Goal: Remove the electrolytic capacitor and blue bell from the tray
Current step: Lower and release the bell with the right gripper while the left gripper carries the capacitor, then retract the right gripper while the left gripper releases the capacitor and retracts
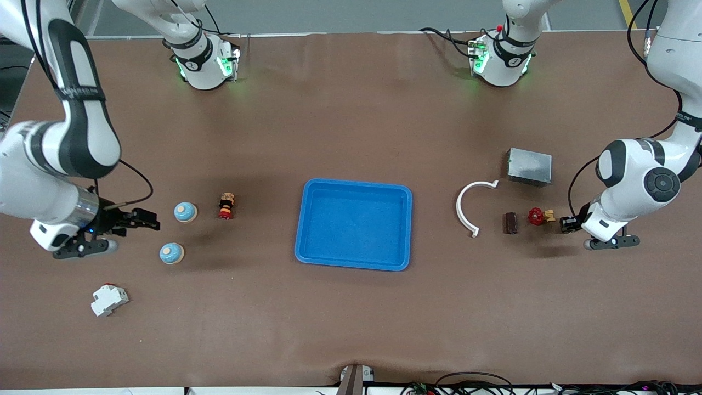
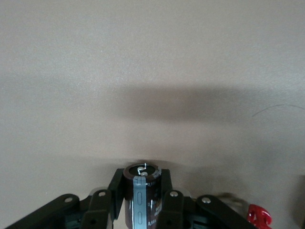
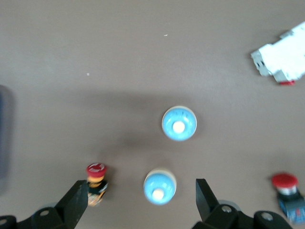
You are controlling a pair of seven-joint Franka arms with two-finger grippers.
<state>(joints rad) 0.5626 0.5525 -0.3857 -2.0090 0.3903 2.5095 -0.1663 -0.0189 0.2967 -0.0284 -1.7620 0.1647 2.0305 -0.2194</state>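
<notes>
Front view: the right gripper (image 1: pixel 145 219) hangs well above the table at the right arm's end, its fingers pointing toward two blue bells. One bell (image 1: pixel 185 212) sits just past its fingertips toward the blue tray (image 1: pixel 403 230), and the second bell (image 1: pixel 171 253) lies nearer the front camera than the gripper. A small red-topped push button (image 1: pixel 226 206) lies between the first bell and the tray. A white breaker (image 1: pixel 109 299) sits nearer the camera than the gripper, well apart from it. The left gripper (image 1: pixel 570 223) is low at the left arm's end, and from here I cannot tell what it grips. Just beside its tip lies a red valve (image 1: pixel 538 216), then a dark cylinder (image 1: pixel 511 223), then a white curved clip (image 1: pixel 470 208). A grey box (image 1: pixel 529 166) lies farther from the camera than these.

Left wrist view: the left gripper's fingers (image 2: pixel 170 206) are closed on an upright dark capacitor (image 2: pixel 140 195) with a grey stripe, held between them above the table.

Right wrist view: the right gripper's fingers (image 3: pixel 76 202) are spread wide with nothing held; one bell (image 3: pixel 159 186) lies between the fingertips and the other bell (image 3: pixel 179 124) just ahead of them
</notes>
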